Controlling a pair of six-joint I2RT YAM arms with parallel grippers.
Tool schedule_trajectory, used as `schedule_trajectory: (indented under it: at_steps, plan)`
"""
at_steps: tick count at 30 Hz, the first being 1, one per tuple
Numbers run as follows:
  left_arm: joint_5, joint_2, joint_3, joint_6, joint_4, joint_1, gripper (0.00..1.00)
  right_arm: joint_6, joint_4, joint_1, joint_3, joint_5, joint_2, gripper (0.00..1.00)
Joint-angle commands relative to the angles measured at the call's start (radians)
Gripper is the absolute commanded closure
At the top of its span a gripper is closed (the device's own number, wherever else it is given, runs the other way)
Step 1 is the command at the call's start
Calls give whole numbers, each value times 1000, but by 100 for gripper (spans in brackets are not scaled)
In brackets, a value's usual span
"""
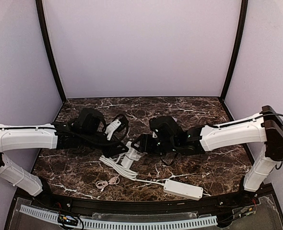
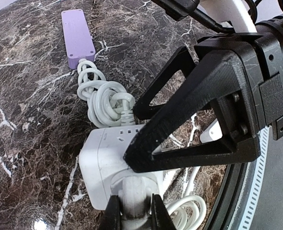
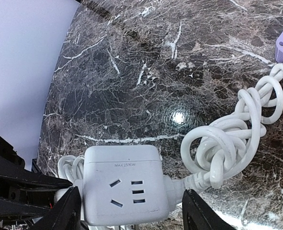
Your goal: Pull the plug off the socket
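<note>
Marble table (image 1: 204,115) carries most things near its front middle; the power strip (image 1: 182,189) lies aside, its thick cord (image 3: 228,143) coiled, so I judge there's slack to pull against; the socket (image 3: 122,184) is held up off the table with the plug (image 3: 174,189) seated in its side; my right gripper (image 3: 132,215) straddles both, jaws spread, gripping the socket; my left gripper (image 2: 134,215) pinches the plug, presumably to pull it off.
</note>
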State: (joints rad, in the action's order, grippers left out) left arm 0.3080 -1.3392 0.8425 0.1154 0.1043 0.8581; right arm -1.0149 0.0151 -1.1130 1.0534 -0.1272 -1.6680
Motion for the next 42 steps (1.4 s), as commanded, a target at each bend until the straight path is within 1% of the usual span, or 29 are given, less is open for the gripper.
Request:
schedule_trajectory:
  at_steps: [1, 5, 11, 14, 23, 25, 29, 32, 34, 35, 36, 37, 38, 39, 40, 41, 42]
  plan:
    - [25, 19, 26, -22, -83, -4, 99, -43, -4, -9, 20, 35, -33, 38]
    - [24, 16, 24, -17, -90, -5, 99, -98, -10, -9, -1, 29, -32, 40]
    - [23, 13, 19, -12, -99, -5, 100, -159, -90, -9, -24, 23, -22, 43]
    - [24, 13, 18, -2, -101, -4, 99, -183, -119, -9, -33, 30, -27, 46]
    - [27, 10, 17, 17, -100, -4, 99, -221, -119, -18, -25, 10, -38, 53]
    - [37, 7, 17, 21, -101, -4, 99, -226, -118, -24, -19, -7, -39, 57]
    - [65, -2, 16, 29, -129, -4, 99, -220, -112, -34, -11, -52, -42, 73]
    - [64, -10, 26, 23, -117, -5, 99, -206, -104, -34, -15, -87, -39, 84]
    - [67, -20, 45, 6, -81, -4, 98, -185, -102, -34, -19, -102, -34, 88]
    - [71, -24, 54, -6, -65, -4, 96, -172, -102, -35, -19, -109, -30, 90]
    - [72, -35, 72, -11, -33, -4, 88, -157, -102, -36, -20, -115, -27, 91]
    - [77, -40, 87, -22, -18, -4, 84, -143, -102, -36, -22, -120, -25, 91]
    - [80, -48, 92, -27, 7, -4, 72, -129, -101, -36, -22, -125, -23, 91]
    - [82, -51, 98, -32, 17, -4, 57, -116, -100, -35, -23, -129, -21, 91]
    - [82, -51, 99, -32, 35, -4, 49, -105, -97, -35, -23, -133, -21, 91]
    - [83, -51, 96, -32, 40, -4, 35, -96, -94, -36, -22, -137, -20, 90]
    - [82, -50, 95, -30, 56, -4, 30, -87, -90, -35, -22, -140, -18, 89]
